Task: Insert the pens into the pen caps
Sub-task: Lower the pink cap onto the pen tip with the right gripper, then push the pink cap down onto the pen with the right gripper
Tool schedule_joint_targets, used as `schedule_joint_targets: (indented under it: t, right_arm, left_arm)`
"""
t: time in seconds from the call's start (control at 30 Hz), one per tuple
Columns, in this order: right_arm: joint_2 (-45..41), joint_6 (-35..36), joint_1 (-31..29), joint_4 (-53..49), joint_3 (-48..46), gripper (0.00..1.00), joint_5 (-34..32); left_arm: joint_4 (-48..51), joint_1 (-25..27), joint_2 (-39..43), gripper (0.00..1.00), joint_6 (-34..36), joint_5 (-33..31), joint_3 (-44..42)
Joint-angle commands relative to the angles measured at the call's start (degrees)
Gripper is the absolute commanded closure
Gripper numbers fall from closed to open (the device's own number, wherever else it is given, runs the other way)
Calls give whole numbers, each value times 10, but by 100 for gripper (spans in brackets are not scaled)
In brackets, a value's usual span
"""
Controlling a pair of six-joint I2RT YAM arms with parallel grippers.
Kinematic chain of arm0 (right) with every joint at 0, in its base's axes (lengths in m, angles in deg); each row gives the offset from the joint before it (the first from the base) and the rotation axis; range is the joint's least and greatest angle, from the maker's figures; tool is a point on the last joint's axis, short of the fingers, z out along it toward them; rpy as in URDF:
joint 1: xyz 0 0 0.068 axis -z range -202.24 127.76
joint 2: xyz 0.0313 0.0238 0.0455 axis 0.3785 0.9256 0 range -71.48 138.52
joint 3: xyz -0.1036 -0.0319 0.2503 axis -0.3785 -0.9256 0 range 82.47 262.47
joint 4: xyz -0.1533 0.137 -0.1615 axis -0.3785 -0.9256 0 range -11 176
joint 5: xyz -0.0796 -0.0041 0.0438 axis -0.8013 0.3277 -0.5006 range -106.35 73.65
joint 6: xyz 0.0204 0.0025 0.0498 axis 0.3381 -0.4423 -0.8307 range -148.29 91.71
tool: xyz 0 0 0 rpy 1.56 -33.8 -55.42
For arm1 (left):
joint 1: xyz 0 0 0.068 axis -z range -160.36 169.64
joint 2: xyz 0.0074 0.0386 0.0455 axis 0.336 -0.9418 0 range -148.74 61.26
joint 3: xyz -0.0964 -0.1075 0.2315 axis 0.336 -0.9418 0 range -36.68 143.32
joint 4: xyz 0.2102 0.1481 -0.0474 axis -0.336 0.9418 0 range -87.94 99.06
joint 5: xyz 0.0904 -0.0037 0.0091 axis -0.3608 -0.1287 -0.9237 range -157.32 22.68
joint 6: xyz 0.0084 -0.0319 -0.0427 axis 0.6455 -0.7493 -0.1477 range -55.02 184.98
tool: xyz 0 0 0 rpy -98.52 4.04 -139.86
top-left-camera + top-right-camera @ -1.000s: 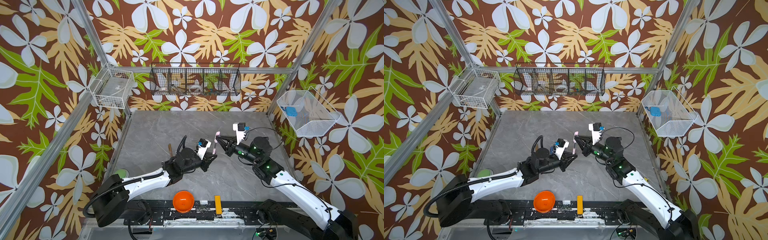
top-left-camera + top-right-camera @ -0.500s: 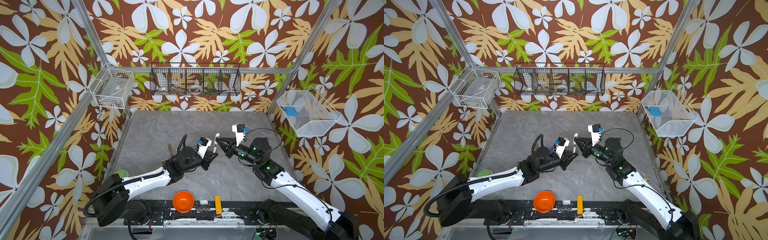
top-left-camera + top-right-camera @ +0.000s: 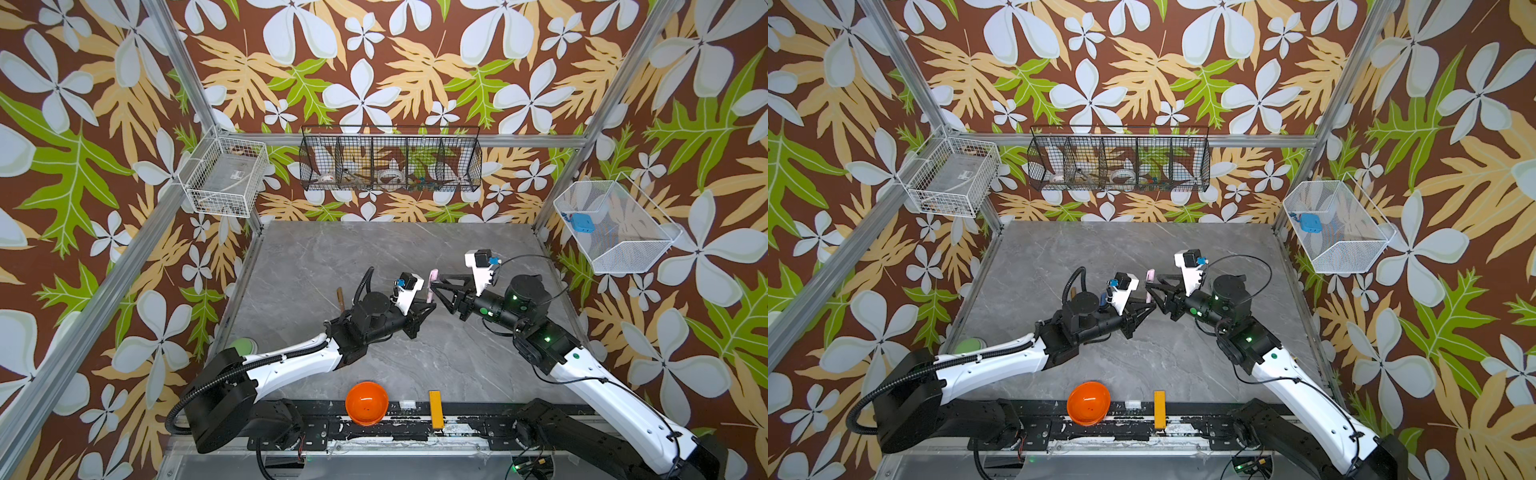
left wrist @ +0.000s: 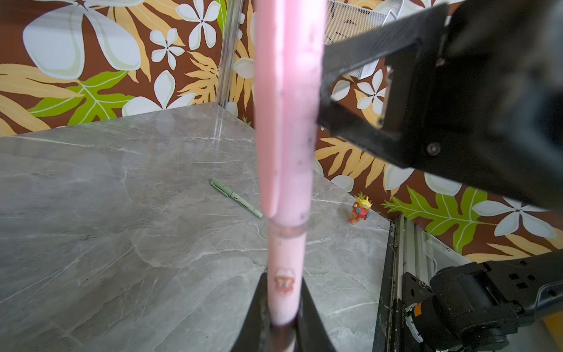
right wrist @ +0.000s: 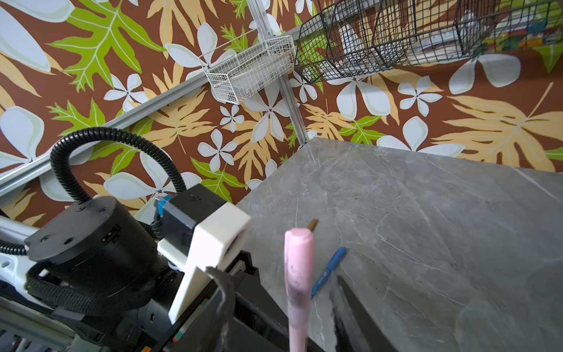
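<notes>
A pink pen (image 4: 285, 259) stands upright in my left gripper (image 4: 281, 304), which is shut on its lower barrel. A pink pen cap (image 4: 286, 122) sits over the pen's upper end. In both top views this capped pen (image 3: 432, 286) (image 3: 1149, 278) is at mid-table, above the left gripper (image 3: 429, 308) (image 3: 1151, 308). My right gripper (image 5: 286, 300) (image 3: 437, 291) is open, with its fingers either side of the cap (image 5: 298, 268) and a gap on each side. A blue pen (image 5: 329, 271), a pale green pen (image 4: 236, 197) and a brown pen (image 3: 340, 297) lie on the table.
A small red toy figure (image 4: 361, 210) stands near the table's edge. An orange bowl (image 3: 367, 402) and a yellow bar (image 3: 435, 408) sit at the front rail. A green round thing (image 3: 242, 345) lies at the left edge. Wire baskets (image 3: 390, 160) hang on the walls.
My right gripper has opened off the pink cap, which stays on the pen. My left gripper still holds the pen in about the same place.
</notes>
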Motion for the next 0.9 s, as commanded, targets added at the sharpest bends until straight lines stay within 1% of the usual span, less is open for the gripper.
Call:
schedule_joint_targets:
  t: [0.0,0.07,0.23,0.47,0.57,0.67,0.73,0.77,0.87]
  right_arm:
    - [2,35,-1,-64,15,45,-18]
    - [13,34,0,-60,23,43,-11]
    - [58,35,0,-54,49,43,7]
    - [77,33,0,-38,67,47,15]
    - [82,29,0,-36,71,50,22]
    - [87,25,0,-35,73,54,25]
    - [90,24,0,-35,74,58,28]
    - [91,23,-1,-34,75,61,30]
    - [92,15,0,-28,69,75,37]
  left_arm:
    - [-12,0,-2,100,13,-6,7]
    - [-8,0,-1,100,13,-4,8]
    - [-2,0,1,100,16,-5,6]
    - [-8,1,2,100,12,-8,-4]
    - [-11,1,5,100,10,-9,-9]
    - [-12,1,6,100,11,-10,-11]
    - [-11,1,7,100,11,-11,-11]
    - [-12,1,8,100,12,-12,-12]
    - [-20,1,10,100,13,-16,-14]
